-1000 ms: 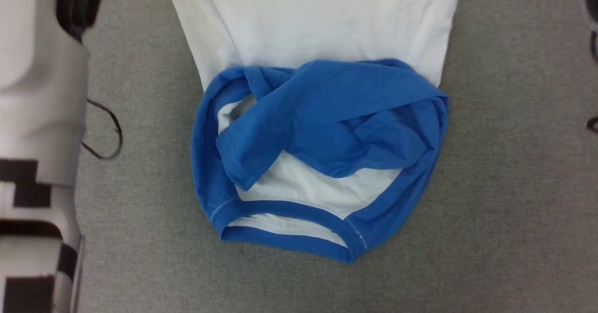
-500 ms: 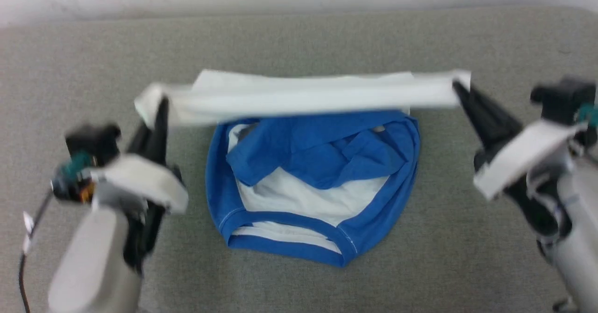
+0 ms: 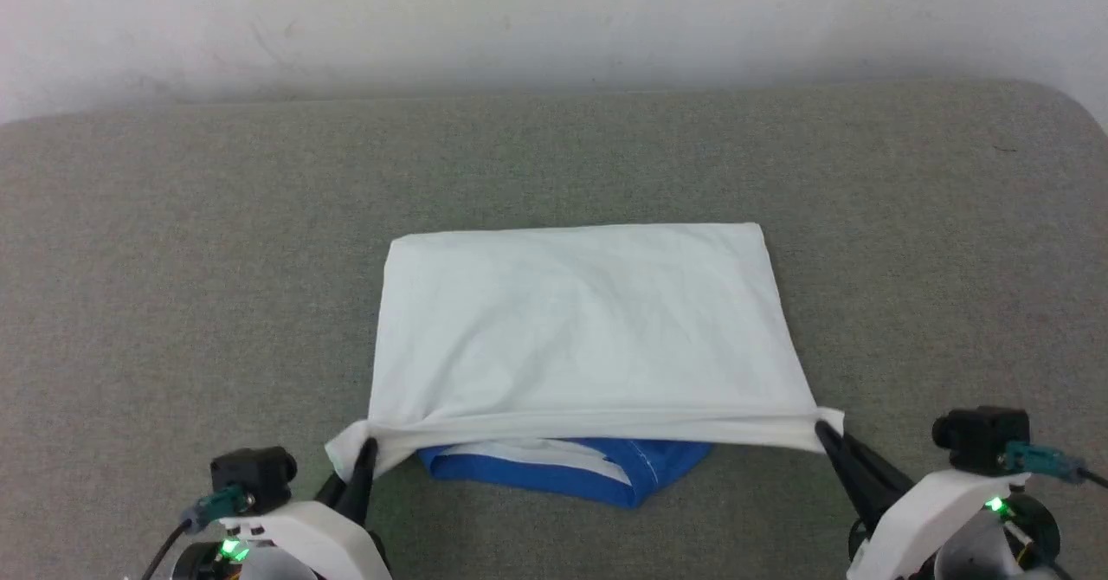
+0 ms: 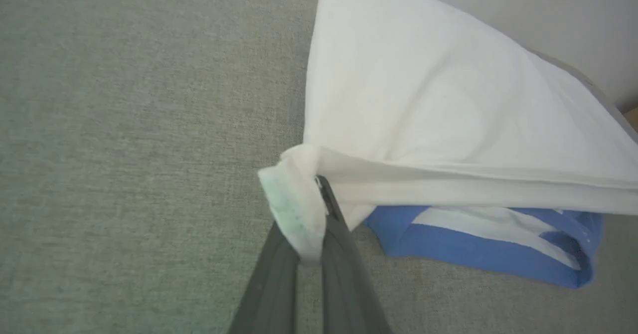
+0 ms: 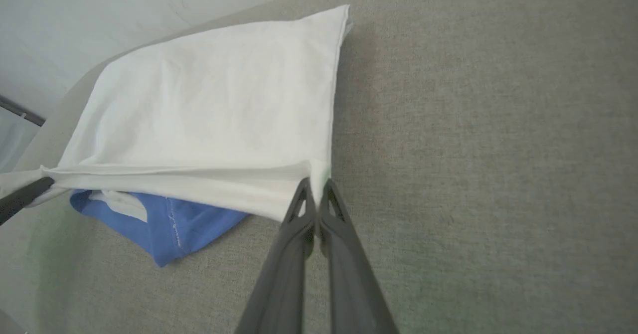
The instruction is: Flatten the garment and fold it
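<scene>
Left gripper (image 3: 367, 454) and right gripper (image 3: 824, 433), jaws clamped on the near-left and near-right corners of the garment (image 3: 580, 329), hold its white edge taut; white panel lies mid-surface (image 3: 173, 260), blue neck trim (image 3: 554, 479) showing beneath the near edge.

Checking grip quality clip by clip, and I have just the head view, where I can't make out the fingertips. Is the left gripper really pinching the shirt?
Observer: Yes. In the left wrist view, the left gripper has a bunched white corner of the shirt clamped between its fingers, and a wad spills over one finger.
Operator: And the right?
Observer: In the right wrist view, the right gripper is shut, fingers pressed together. Just a small bit of the other corner is caught at its tips.
</scene>
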